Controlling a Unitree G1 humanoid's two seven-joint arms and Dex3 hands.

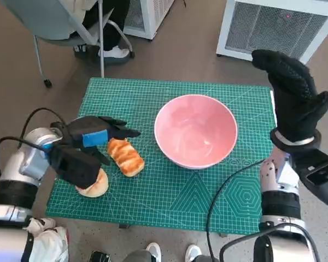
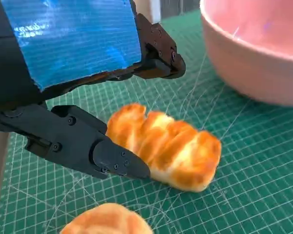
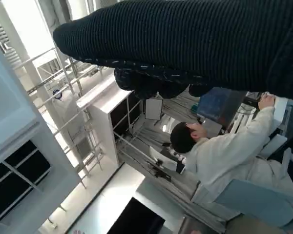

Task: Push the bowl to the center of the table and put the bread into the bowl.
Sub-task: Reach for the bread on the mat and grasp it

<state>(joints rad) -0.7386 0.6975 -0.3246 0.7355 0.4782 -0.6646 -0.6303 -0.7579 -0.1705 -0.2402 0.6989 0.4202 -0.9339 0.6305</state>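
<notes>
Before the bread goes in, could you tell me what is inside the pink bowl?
The pink bowl shows only its bare, glossy inside; both pieces of bread lie on the green mat beside it. Nothing covers its inside.

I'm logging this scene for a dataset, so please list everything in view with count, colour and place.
bowl: one, pink, near the middle of the mat, empty.
ridged bread loaf: one, golden brown, on the mat left of the bowl, between the left hand's fingers.
round bread roll: one, pale golden, near the mat's left front corner, partly under the left hand.
cutting mat: one, green with a white grid, covering the table.
chair: one, grey, beyond the table, a person seated on it.
white grilled units: two, on the floor beyond the table.
left hand: black with blue tape, fingers spread around the loaf.
right hand: black glove, raised beside the table, holding nothing.
</notes>
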